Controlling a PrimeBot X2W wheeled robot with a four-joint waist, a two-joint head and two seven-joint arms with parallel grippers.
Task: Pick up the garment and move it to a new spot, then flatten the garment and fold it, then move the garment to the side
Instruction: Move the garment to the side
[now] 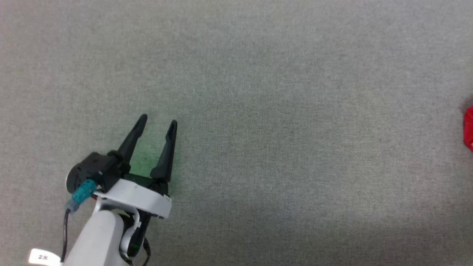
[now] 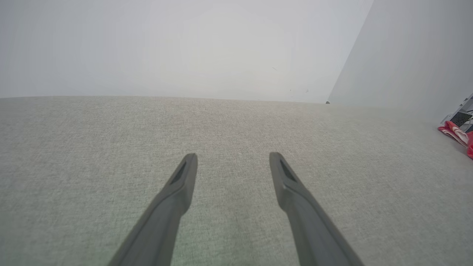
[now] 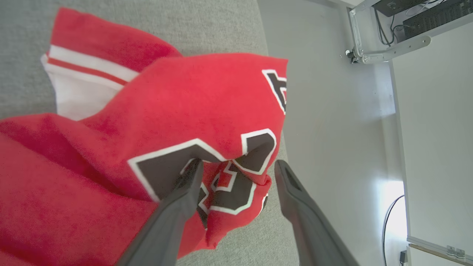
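Observation:
The garment point(image 3: 177, 103) is a red jersey with black-and-white numerals and a white sleeve with a red stripe. It lies bunched at the edge of the grey fabric surface. Its edge peeks in at the head view's far right point(image 1: 469, 127) and at the left wrist view's right point(image 2: 456, 133). My right gripper point(image 3: 236, 168) is open just over the crumpled numerals, one finger above the cloth, the other past the fabric's edge. My left gripper point(image 1: 158, 122) is open over bare grey surface at the lower left, far from the garment, with nothing between its fingers point(image 2: 184, 177).
The grey fabric surface point(image 1: 281, 111) spreads wide in front of me. Its edge runs right beside the garment, with pale floor point(image 3: 332, 129) below. A white desk frame with cables point(image 3: 391, 48) stands beyond. White walls point(image 2: 221, 48) rise behind the surface.

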